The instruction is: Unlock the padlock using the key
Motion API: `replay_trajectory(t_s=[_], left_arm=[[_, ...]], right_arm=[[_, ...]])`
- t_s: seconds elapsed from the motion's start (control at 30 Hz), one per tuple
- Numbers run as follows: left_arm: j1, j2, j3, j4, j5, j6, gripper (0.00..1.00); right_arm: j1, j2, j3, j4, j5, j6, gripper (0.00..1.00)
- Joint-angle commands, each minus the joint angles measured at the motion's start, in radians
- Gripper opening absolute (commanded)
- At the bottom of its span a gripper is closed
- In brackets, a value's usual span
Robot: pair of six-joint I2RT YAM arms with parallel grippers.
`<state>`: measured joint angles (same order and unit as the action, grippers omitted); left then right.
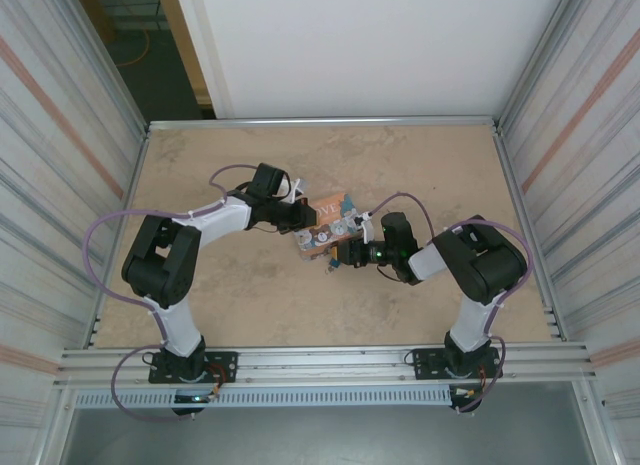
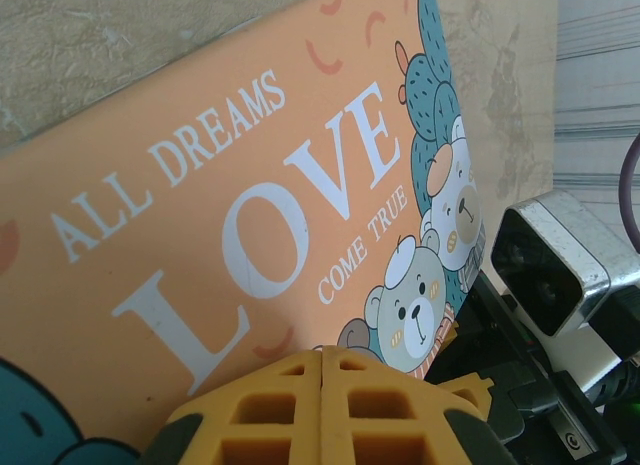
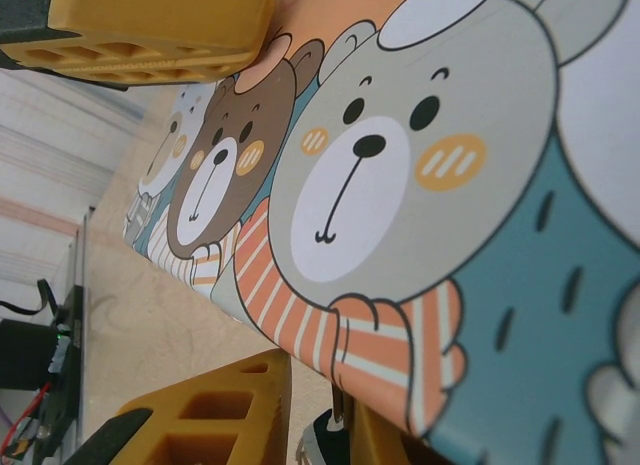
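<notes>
The orange-and-teal "LOVE" tin (image 1: 330, 207) (image 2: 200, 185) (image 3: 450, 185) lies mid-table between both arms. My left gripper (image 1: 303, 220) (image 2: 322, 370) is at the tin's left end, nearly shut, with its yellow pads most likely closed on something thin, hidden between them. My right gripper (image 1: 345, 253) (image 3: 320, 425) sits at the tin's near right edge, partly under its rim. Its fingers stand a little apart. Between them shows a small dark thing with a silvery edge (image 3: 335, 447), likely the padlock, mostly hidden by the tin. I cannot make out a key.
A yellow finger (image 3: 150, 25) hangs over the tin in the right wrist view. The right arm's wrist camera (image 2: 550, 260) is close beside the tin. Beige tabletop (image 1: 250, 315) lies around, fenced by metal rails and ribbed walls (image 1: 60, 185).
</notes>
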<state>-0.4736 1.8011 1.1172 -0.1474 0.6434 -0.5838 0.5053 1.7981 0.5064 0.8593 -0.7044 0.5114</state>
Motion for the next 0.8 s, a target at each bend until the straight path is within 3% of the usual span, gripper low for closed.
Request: replay_trajectory(t_s=[0.0, 0.37, 0.47, 0.6, 0.77], left_arm=[[-0.016, 0.019, -0.022, -0.062, -0.031, -0.001, 0.04], [-0.016, 0.023, -0.016, -0.064, -0.030, 0.001, 0.04], [-0.016, 0.021, -0.016, -0.064, -0.032, 0.000, 0.04], [-0.016, 0.017, -0.021, -0.064, -0.034, 0.001, 0.04], [-0.016, 0.005, -0.035, -0.064, -0.039, 0.001, 0.04]], right_arm=[[0.003, -0.039, -0.003, -0.003, -0.015, -0.032, 0.21], [-0.006, -0.059, -0.010, -0.045, -0.005, -0.050, 0.19], [-0.010, -0.062, -0.011, -0.050, -0.003, -0.051, 0.14], [-0.013, -0.061, -0.006, -0.051, -0.002, -0.041, 0.00], [-0.013, -0.068, -0.005, -0.050, 0.026, -0.016, 0.00]])
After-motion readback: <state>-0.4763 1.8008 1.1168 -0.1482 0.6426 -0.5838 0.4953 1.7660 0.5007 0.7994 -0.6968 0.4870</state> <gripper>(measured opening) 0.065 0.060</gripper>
